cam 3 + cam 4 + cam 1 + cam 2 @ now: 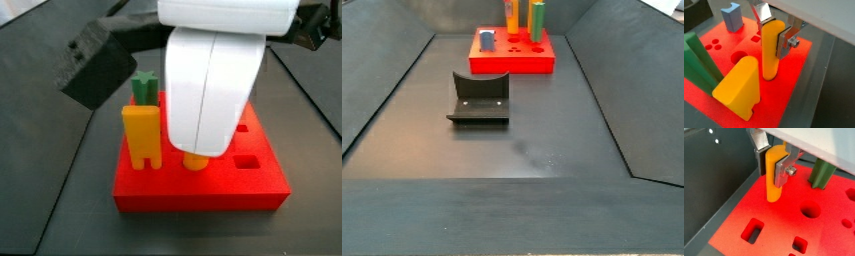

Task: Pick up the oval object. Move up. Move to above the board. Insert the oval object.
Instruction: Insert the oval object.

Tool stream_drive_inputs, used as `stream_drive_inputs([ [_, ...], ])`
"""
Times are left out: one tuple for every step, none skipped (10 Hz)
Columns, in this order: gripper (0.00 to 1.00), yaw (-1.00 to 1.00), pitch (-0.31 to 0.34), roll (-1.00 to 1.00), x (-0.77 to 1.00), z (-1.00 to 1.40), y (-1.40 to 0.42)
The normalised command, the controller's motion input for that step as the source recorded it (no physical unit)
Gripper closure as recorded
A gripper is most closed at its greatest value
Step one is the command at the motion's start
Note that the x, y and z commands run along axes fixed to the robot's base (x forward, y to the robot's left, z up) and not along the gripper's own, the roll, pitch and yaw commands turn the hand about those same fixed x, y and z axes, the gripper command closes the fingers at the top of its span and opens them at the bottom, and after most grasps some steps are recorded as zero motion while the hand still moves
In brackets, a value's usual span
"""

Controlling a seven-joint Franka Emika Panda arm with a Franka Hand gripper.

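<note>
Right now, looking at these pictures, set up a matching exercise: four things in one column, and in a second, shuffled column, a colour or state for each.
Column A
1. oval object
2. board
3. star peg
4. fixture

Column B
a. dark, standing apart on the floor
b. green, upright in the board
c. red, with cut-out holes
d. yellow-orange, between the fingers of the gripper

Pairs: 1-d, 2-c, 3-b, 4-a

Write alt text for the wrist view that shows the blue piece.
The end effector grips the oval object, standing upright with its lower end at the board. A yellow-orange block, green peg and blue piece stand nearby.
</note>
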Motion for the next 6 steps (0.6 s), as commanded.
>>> stream_drive_inputs([
  [1.00,0.03,-0.010,0.01,0.00,-0.19,0.00],
  [1.00,0.01,0.000,0.06,0.00,-0.20,-0.06],
  [1.00,0.02,0.000,0.12,-0.03,-0.20,-0.17],
  [1.00,0.08,0.044,0.18,0.00,-0.19,-0.25],
  [1.00,0.07,0.021,0.20,0.00,-0.21,-0.30],
  [1.00,0.10,0.000,0.22,0.00,-0.22,-0.34],
])
